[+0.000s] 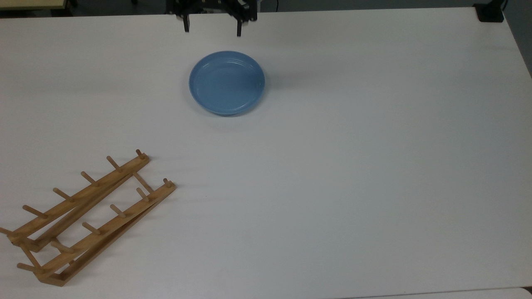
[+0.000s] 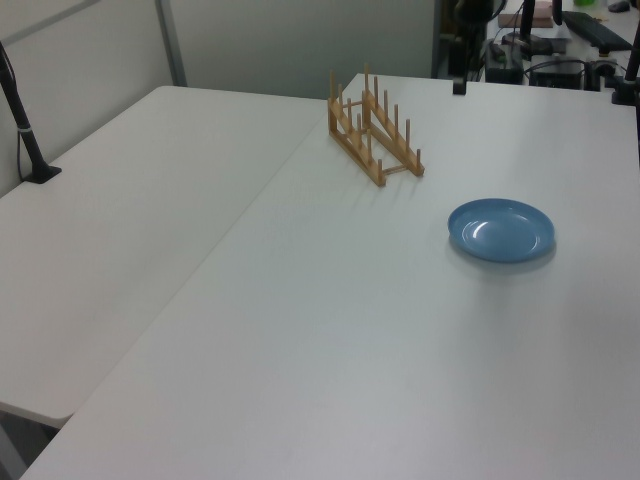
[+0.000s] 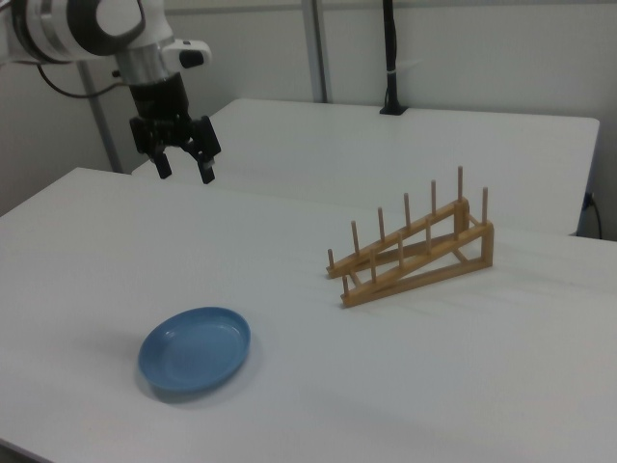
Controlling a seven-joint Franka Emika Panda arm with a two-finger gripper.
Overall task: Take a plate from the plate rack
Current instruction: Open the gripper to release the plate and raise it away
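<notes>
The plate (image 1: 227, 82) lies flat on the white counter (image 1: 353, 166), right way up, with nothing touching it. In the left view it (image 2: 501, 229) sits toward the left view's right, glossy, with bare counter all round.

The rack (image 1: 85, 215) stands well apart from the plate, at the top view's lower left, holding nothing between its pegs. In the right view the rack (image 3: 412, 251) is at the right view's right and the plate (image 3: 195, 348) lies at the right view's lower left.

The pincer (image 3: 183, 160) hangs in the air high above the counter, fingers spread wide and pointing down, gripping nothing. In the top view its two dark fingers reach in at the top edge, the pincer (image 1: 212, 25) lying beyond the plate's far rim.
</notes>
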